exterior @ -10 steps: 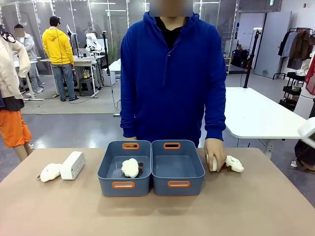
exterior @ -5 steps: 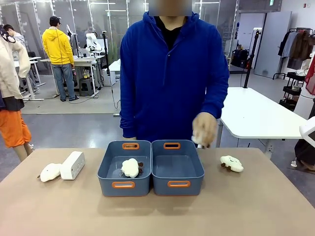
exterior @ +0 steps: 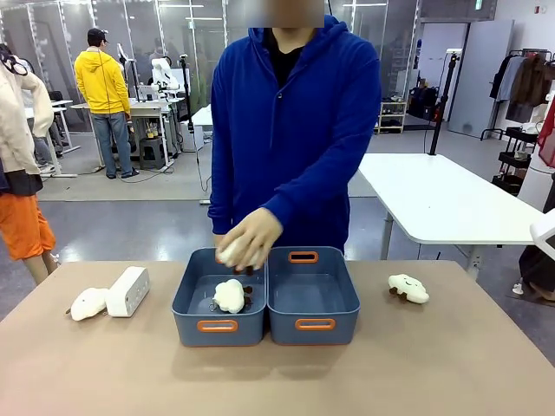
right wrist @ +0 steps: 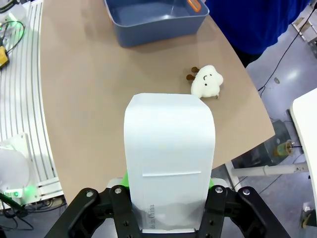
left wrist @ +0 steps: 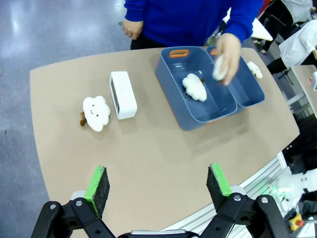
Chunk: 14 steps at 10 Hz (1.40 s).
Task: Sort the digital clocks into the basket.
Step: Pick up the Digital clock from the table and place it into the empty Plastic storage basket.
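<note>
Clamping digital clock (right wrist: 169, 144) in right claw (right wrist: 169, 181) | left claw (left wrist: 158, 182) spread, empty

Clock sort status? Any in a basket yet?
Done: no clock in either basket. The left basket has a plush toy, with the person's hand holding another over it; the right basket is bare. In hand: the right gripper is shut on one digital clock above the table. Left: binning it, plus the second clock on the table; the left gripper is open.
</note>
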Each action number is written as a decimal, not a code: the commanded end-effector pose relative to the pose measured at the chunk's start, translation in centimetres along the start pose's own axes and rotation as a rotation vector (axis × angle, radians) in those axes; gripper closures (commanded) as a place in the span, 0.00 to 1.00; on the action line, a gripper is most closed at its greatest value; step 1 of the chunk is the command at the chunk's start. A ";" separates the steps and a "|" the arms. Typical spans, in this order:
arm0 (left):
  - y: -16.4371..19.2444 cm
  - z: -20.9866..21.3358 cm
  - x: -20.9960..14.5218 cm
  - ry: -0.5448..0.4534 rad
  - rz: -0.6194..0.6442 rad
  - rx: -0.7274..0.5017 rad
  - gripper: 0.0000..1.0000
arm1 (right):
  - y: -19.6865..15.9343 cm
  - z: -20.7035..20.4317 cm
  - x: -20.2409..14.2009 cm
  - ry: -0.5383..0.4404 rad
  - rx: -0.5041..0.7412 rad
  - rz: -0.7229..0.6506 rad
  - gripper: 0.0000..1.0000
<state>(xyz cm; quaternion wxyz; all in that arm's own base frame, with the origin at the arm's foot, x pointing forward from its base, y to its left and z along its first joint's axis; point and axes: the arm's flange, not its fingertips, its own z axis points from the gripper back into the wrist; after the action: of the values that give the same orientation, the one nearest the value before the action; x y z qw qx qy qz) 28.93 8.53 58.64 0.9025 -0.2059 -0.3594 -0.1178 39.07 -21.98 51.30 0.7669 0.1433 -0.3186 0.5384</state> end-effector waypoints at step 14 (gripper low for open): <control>0.0 0.1 -0.1 0.014 -0.016 0.006 0.00 | 7.0 -11.9 20.9 0.187 -0.042 0.125 1.00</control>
<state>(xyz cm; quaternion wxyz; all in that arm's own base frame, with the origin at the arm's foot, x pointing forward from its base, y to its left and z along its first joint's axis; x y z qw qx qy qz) 28.93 8.51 58.63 0.9025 -0.2061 -0.3592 -0.1181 39.63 0.00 55.79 0.7435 0.0652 -0.2906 0.5988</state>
